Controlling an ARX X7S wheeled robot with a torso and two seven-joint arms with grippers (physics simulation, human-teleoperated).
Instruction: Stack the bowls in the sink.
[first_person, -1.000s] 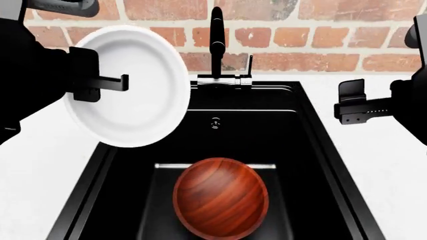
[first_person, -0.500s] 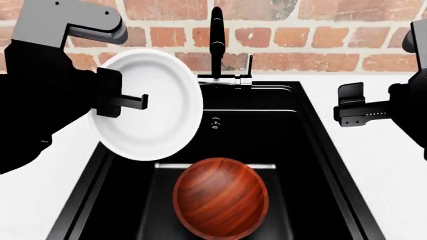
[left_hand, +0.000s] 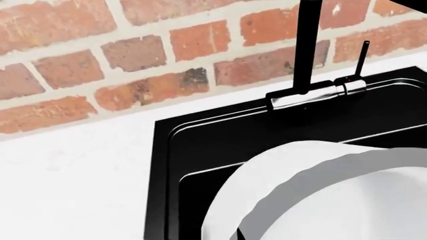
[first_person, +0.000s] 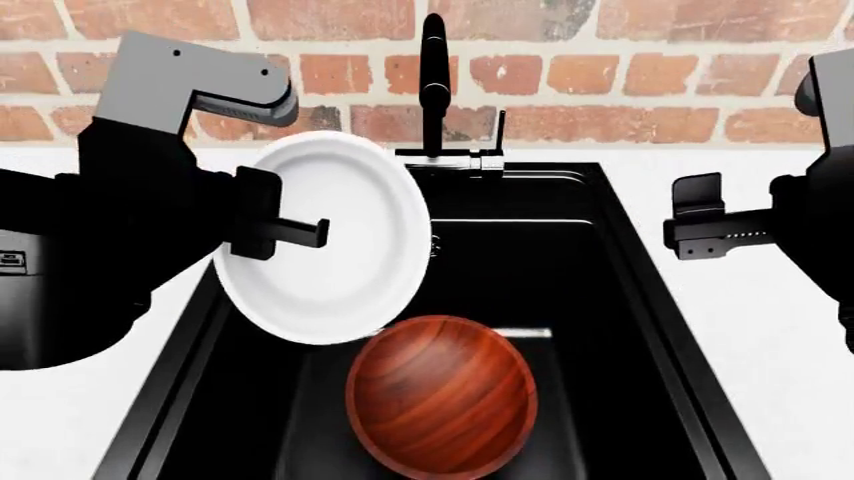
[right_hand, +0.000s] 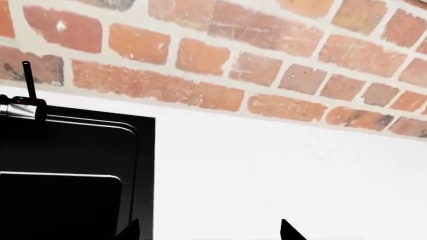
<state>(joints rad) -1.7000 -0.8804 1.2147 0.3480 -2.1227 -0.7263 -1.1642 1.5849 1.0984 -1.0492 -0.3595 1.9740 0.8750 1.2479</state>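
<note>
At the far left of the head view the left arm is a large black mass cut off by the frame edge, topped by a grey block. Its left gripper (first_person: 296, 235) grips the rim of the white bowl (first_person: 340, 255), one finger (first_person: 287, 234) showing across the bowl's inside; the other finger is hidden behind the bowl. The bowl is tipped up on edge, its hollow facing the camera, held in the air over the left back part of the sink (first_person: 641, 290). In the left wrist view the bowl fills the near corner as a blurred pale curve, and one dark fingertip just shows at the bottom edge, at its rim; the other finger cannot be made out. Behind it stand the faucet (first_person: 433, 75) and brick wall (first_person: 601, 60). Below, the wooden bowl (first_person: 442, 395) lies in the sink's lower basin, its near edge cut off. At right, the right gripper (first_person: 701, 215) hangs over the white counter (first_person: 787, 350); its jaws look parted, with nothing between them.
</note>
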